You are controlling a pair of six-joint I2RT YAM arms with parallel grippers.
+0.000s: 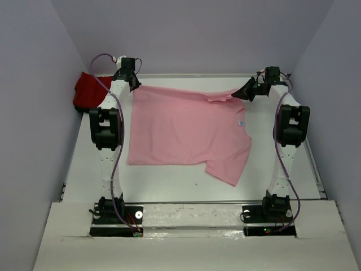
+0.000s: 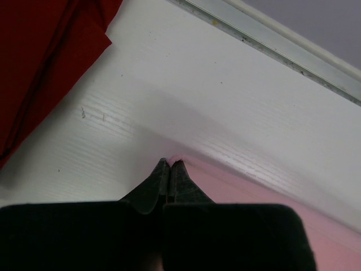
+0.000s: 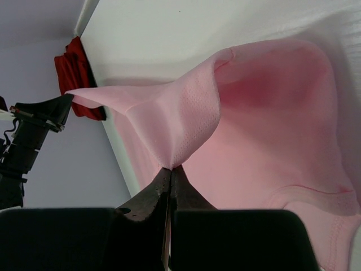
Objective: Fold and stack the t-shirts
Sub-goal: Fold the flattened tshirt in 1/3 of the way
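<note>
A light pink t-shirt (image 1: 186, 132) lies spread across the white table, its collar toward the right. My left gripper (image 1: 134, 83) is shut on the pink shirt's far left corner (image 2: 176, 158), pinched at the fingertips just above the table. At the far right, my right gripper (image 1: 240, 94) is shut on a lifted fold of the pink shirt (image 3: 180, 121), which stretches taut between the two grippers. A deep red t-shirt (image 1: 89, 90) lies bunched in the far left corner, also seen in the left wrist view as red cloth (image 2: 45, 62).
A metal rail (image 2: 271, 42) runs along the table's far edge just beyond the left gripper. Grey walls close in on the left, right and back. The arms' bases (image 1: 115, 214) stand at the near edge on a white board.
</note>
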